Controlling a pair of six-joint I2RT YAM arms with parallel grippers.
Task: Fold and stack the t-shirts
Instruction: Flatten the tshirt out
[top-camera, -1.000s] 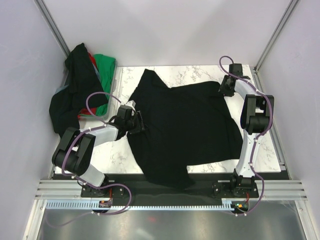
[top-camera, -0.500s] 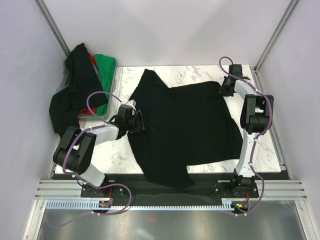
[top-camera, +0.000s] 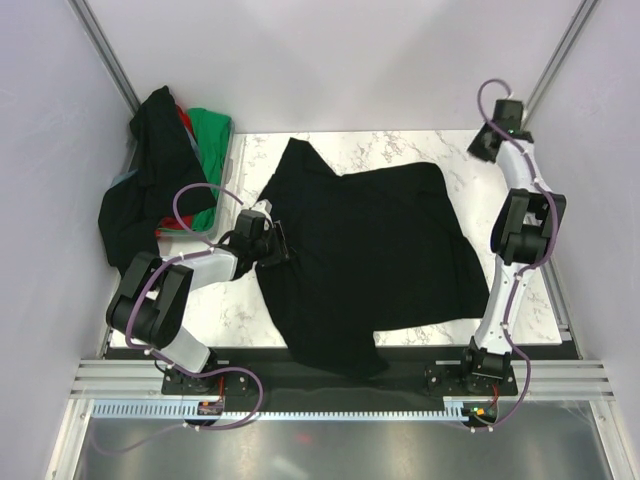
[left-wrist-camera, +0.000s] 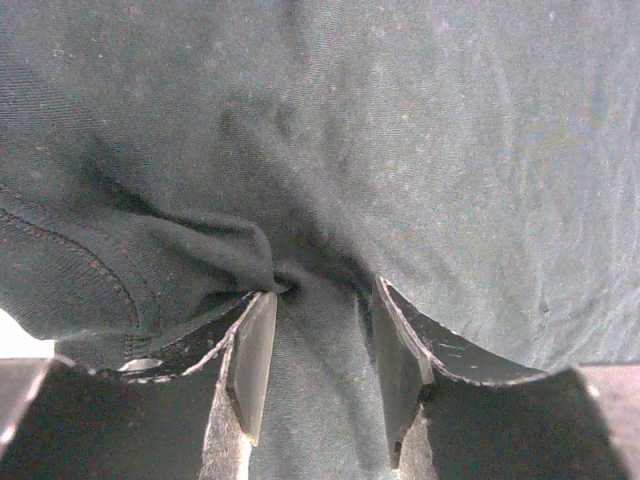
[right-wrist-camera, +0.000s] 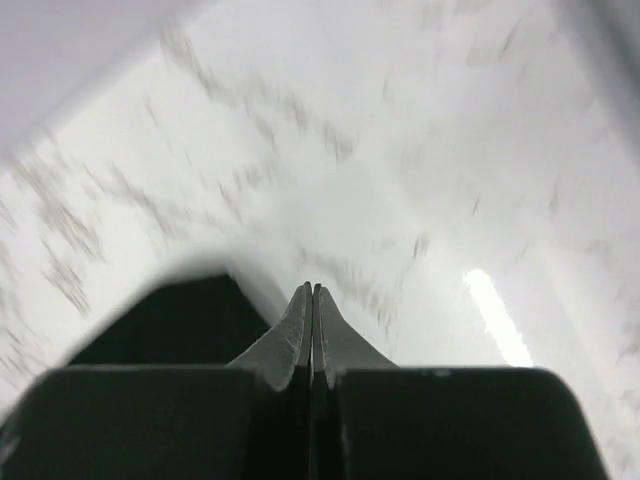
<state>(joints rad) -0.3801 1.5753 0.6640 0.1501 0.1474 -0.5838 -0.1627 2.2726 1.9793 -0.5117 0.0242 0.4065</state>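
A black t-shirt (top-camera: 375, 250) lies spread flat on the marble table (top-camera: 400, 148), one sleeve pointing to the far left. My left gripper (top-camera: 274, 246) presses onto its left edge. In the left wrist view the left gripper (left-wrist-camera: 323, 290) has its jaws apart, with dark cloth (left-wrist-camera: 400, 150) bunched at the fingertips and running between them. My right gripper (top-camera: 490, 146) hangs by the table's far right corner, off the shirt. In the right wrist view the right gripper (right-wrist-camera: 312, 288) is shut on nothing above bare marble, with a black shirt corner (right-wrist-camera: 170, 320) to its lower left.
At the far left a tray (top-camera: 232, 165) holds a heap of more t-shirts: black (top-camera: 150, 170), green (top-camera: 211, 135) and a strip of red (top-camera: 183, 120). The black one spills over the tray's side. Grey walls and metal frame posts enclose the table.
My right arm has swung from the shirt's far right corner out to the table's far right corner, and its jaws have shut on nothing. The left gripper has barely moved.
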